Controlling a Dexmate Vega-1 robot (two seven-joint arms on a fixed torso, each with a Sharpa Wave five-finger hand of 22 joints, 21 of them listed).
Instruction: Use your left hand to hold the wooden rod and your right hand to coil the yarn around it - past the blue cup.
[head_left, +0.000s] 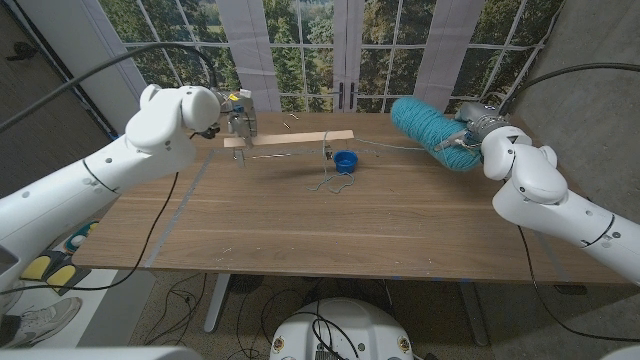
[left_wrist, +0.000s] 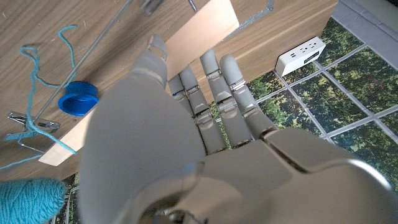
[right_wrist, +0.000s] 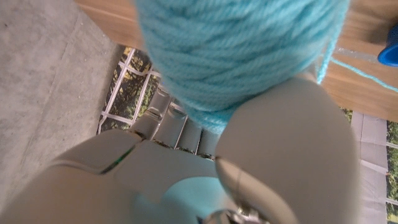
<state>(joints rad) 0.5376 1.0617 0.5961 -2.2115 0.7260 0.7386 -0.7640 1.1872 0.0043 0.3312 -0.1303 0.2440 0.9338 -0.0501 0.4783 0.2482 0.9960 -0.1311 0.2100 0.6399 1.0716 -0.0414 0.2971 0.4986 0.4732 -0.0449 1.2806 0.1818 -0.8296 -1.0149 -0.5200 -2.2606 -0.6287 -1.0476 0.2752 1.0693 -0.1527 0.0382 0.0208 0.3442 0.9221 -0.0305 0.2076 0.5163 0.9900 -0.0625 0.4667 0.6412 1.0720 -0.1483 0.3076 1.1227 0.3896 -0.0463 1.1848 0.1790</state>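
The left hand (head_left: 237, 120) was seen at the far left part of the table (head_left: 300, 215), its fingers (left_wrist: 214, 93) laid against a flat pale wooden board (head_left: 290, 140); whether anything was actually gripped could not be told. A thin rod (head_left: 285, 156) was stretched above the tabletop just in front of that board, from beside the left hand toward the blue cup (head_left: 345, 161). The right hand (head_left: 478, 130) was raised over the far right edge and was clamped on a fat skein of teal yarn (head_left: 425, 128), whose wound strands were seen pressed against the palm in the right wrist view. A single strand (head_left: 385, 146) was drawn from the skein toward the cup, and loose loops were left lying on the wood beside it. The cup's contents could not be made out. Bare wood was left open across the near half of the table.
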